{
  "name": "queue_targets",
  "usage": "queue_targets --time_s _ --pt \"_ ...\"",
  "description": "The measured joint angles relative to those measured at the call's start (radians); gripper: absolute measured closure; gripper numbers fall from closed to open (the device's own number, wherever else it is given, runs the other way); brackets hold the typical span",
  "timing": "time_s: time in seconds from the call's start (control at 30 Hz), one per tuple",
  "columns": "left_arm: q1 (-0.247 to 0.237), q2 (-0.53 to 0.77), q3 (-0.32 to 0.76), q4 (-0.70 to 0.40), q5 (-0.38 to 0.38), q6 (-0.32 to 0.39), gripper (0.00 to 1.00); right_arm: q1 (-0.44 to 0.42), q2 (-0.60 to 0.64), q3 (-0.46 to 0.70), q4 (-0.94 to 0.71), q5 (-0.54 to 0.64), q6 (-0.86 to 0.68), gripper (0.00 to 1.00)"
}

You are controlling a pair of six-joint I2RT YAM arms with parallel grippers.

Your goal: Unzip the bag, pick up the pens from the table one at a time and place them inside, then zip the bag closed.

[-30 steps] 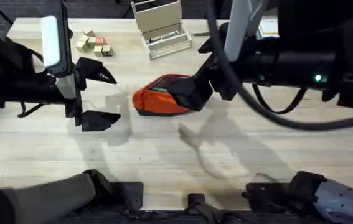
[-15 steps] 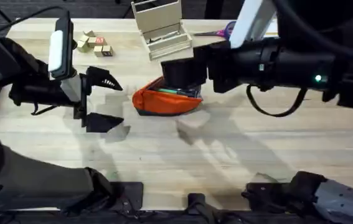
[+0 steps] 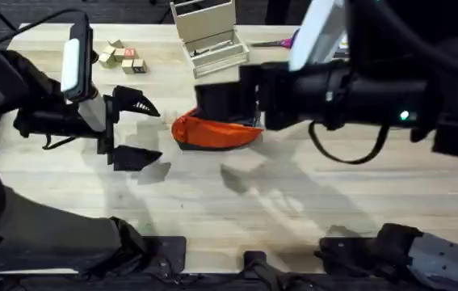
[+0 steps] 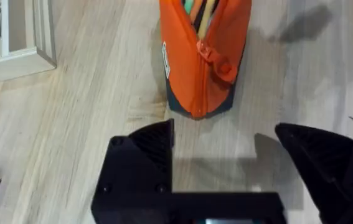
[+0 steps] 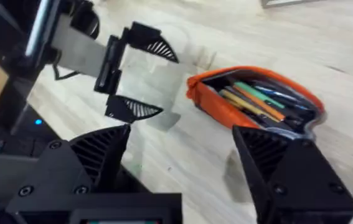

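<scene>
My right arm crosses the overhead view, dark and bulky, and covers the far and right parts of the orange pencil pouch (image 3: 212,133), so from above I see only its near side on the butcher-block table (image 3: 212,202). My right gripper (image 5: 188,158) hangs above the pouch with its two black fingers spread wide and nothing between them. Through that gap the pouch's mouth stands unzipped, and inside it lie several pens (image 5: 257,99): green, orange and yellowish barrels packed side by side. How many there are I cannot tell, since my right finger cuts off the pouch's end.

My left gripper (image 3: 132,129) sits to the left of the pouch, near it but not touching, fingers wide apart and empty. From my left wrist the closed end of the pouch faces me, with the orange pull tab (image 4: 216,59) lying on the zipper seam and the dark underside showing at the bottom corner. The open end runs out of that picture. A small white label (image 4: 165,59) is sewn on the pouch's side; any writing on it is too small to read.

Beyond the pouch stands a white desk organiser (image 3: 208,36), its top edge cut off. At the far left are small wooden blocks (image 3: 119,56), one with a red face whose marking I cannot read.
</scene>
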Motion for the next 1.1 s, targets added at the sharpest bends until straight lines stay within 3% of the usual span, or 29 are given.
queue_targets --time_s 0.43,1.1 --pt "0.000 0.000 0.000 -0.002 0.003 -0.071 0.006 0.172 0.095 0.000 0.024 0.197 0.009 0.004" --pt "0.000 0.000 0.000 -0.002 0.003 -0.107 0.007 0.200 0.272 0.000 0.132 0.237 0.241 0.004"
